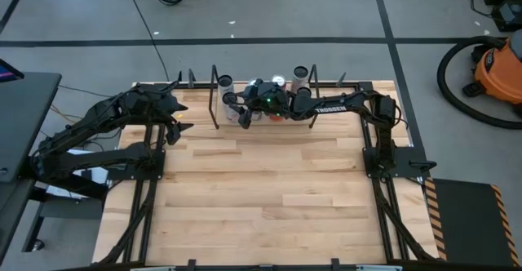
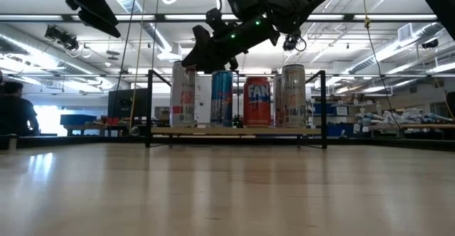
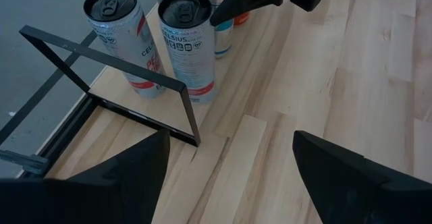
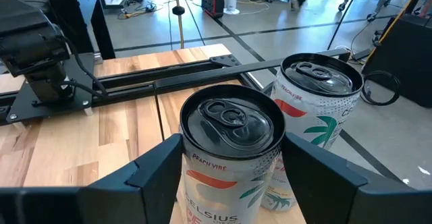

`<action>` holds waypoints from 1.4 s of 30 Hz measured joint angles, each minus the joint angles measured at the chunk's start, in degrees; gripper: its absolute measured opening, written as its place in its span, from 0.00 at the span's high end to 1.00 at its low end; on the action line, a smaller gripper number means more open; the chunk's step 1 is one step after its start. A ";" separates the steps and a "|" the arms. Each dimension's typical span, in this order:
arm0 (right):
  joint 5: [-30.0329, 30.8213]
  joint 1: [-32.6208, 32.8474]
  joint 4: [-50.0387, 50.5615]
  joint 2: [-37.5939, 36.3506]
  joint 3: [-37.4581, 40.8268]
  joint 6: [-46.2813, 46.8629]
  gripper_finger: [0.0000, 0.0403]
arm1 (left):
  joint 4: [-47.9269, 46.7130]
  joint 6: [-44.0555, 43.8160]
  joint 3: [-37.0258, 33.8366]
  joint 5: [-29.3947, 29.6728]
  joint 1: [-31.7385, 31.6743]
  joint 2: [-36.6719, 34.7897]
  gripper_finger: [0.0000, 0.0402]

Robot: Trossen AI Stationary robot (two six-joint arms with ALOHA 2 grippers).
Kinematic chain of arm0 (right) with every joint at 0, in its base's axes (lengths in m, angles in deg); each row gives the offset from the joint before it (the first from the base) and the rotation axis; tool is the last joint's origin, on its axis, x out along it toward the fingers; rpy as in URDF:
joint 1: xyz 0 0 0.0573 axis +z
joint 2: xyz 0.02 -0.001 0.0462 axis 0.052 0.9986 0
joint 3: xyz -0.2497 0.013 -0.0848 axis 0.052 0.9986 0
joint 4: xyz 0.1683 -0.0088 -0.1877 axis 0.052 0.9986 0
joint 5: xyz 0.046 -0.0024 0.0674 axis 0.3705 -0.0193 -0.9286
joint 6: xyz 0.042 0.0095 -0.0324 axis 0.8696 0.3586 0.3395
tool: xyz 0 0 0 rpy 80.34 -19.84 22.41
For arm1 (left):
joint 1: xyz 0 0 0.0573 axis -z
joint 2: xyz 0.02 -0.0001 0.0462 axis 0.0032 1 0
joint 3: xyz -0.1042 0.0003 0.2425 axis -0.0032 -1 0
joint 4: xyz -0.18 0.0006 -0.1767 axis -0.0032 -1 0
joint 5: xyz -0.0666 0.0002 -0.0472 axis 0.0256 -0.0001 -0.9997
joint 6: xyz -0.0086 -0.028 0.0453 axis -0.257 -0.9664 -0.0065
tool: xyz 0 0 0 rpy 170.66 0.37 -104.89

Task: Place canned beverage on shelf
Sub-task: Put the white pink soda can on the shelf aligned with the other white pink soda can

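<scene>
Wooden shelf (image 2: 234,131), right gripper (image 4: 229,163) seemingly astride can (image 4: 233,150).

You can see the shelf (image 1: 263,117) at the far edge of the wooden table (image 1: 269,197). Cans (image 1: 301,75) stand on it. The right gripper (image 1: 242,112) is over the left part of the shelf, and its arm reaches in from the right. The left gripper (image 1: 181,116) waits just left of the shelf. An orange vacuum (image 1: 502,71) sits on the floor, far right of the shelf.
</scene>
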 joint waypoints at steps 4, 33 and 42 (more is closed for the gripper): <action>-0.13 -0.29 -0.06 0.00 0.00 -0.03 0.37 | 0.00 0.01 0.00 -0.01 0.01 0.00 0.21; -4.14 0.55 11.45 -5.50 -0.01 -2.82 0.20 | 0.00 0.90 0.02 -0.01 0.01 0.00 0.21; -6.67 4.36 12.58 -5.46 0.00 -7.69 0.38 | 0.02 1.95 0.02 0.00 0.00 0.02 0.21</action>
